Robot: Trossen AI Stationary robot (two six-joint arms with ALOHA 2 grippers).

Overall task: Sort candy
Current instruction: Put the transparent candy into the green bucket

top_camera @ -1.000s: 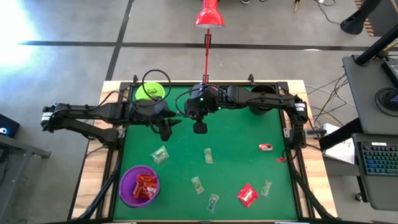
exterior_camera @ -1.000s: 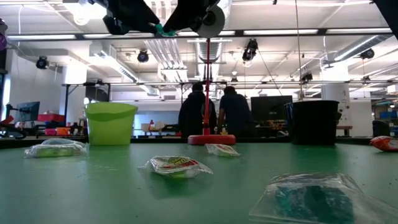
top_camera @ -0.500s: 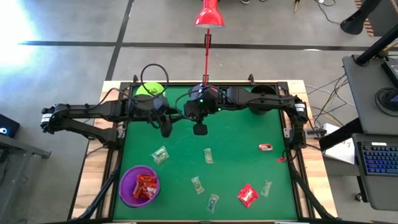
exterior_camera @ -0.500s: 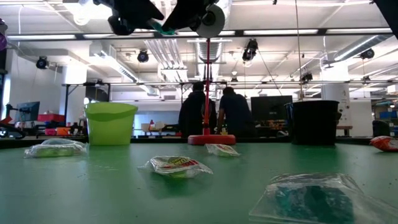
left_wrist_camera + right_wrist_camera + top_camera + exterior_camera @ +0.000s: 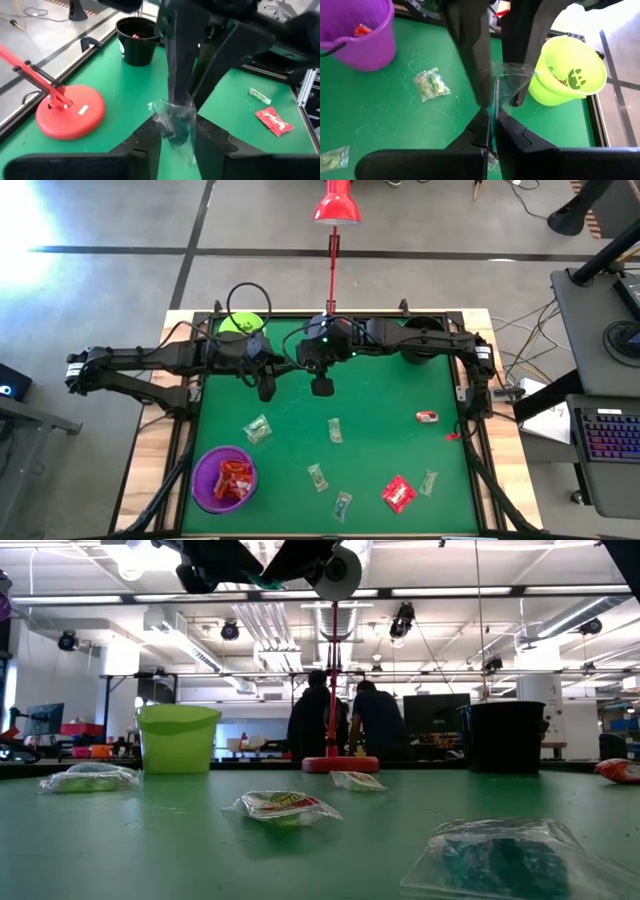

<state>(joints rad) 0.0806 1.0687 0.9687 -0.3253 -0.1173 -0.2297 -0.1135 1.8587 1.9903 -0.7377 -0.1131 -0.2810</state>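
Note:
A clear greenish candy (image 5: 175,125) hangs high above the table's far middle, between my two grippers. My right gripper (image 5: 492,127) is shut on it and reaches in from the table's right. My left gripper (image 5: 176,150) comes from the left and is still closing on the same candy. In the low view the candy (image 5: 262,582) shows as a green speck between the two dark hands at the picture's top. Several other candies lie flat on the green mat, among them a greenish one (image 5: 257,429) and a red one (image 5: 398,494). My left gripper is closing its two fingers around the candy's bulging middle (image 5: 172,131), slanting down from the table's left. The wrapper's loose film stands out beyond the fingers, toward the right gripper. The candy is clear of the table. My right gripper pinches a flat edge of the wrapper (image 5: 494,107) between its fingertips, slanting down from the table's right. The film (image 5: 515,80) spreads out past the tips, toward the left gripper's fingers. The candy hangs clear of the table.
The lime-green cup (image 5: 240,327) stands at the far left, close below the left gripper. The purple cup (image 5: 225,477), with red candies in it, stands near left. The black cup (image 5: 137,40) stands far right. The red lamp's base (image 5: 67,110) sits at the far edge's middle.
In the high view my left gripper's fingers have drawn closer together around the candy held by the right gripper. The hand itself has barely moved. The right gripper and the candy have kept still.

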